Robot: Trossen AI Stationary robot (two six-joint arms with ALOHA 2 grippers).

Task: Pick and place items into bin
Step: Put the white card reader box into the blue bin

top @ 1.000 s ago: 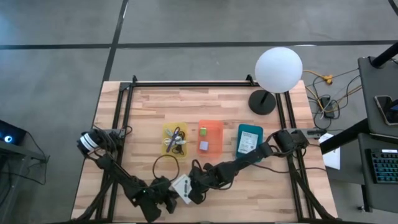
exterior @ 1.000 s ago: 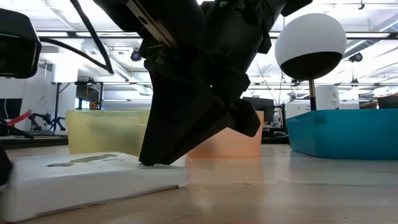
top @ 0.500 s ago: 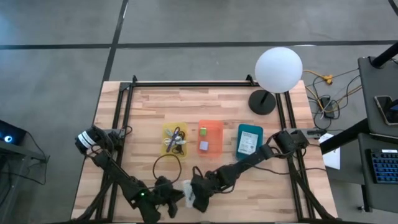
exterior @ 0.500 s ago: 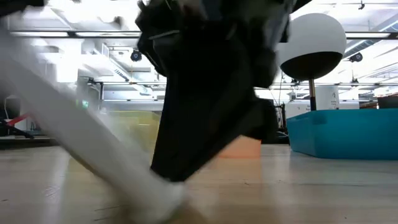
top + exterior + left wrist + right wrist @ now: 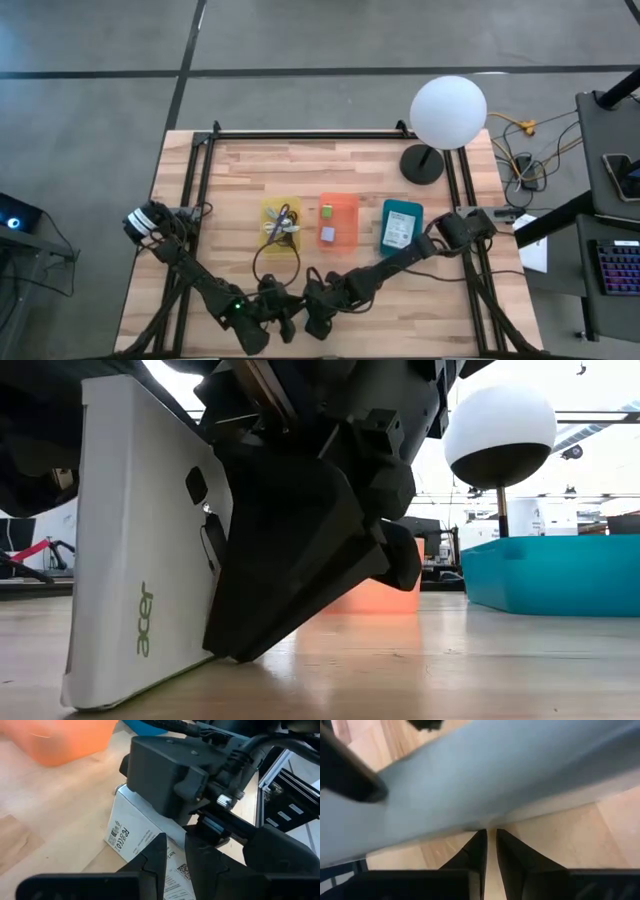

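One camera looks straight down on the whole surface (image 5: 240,170). Another sits at surface level, very close to a white box (image 5: 140,560), facing the room. Both wrist cameras press close on that box (image 5: 135,837).

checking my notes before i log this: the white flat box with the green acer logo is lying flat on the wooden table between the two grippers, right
Not quite. In the low view the white flat box with the green acer logo stands nearly upright on one edge on the wooden table, propped against a dark gripper, not lying flat. The high view puts it between the left gripper and the right gripper, as you said.
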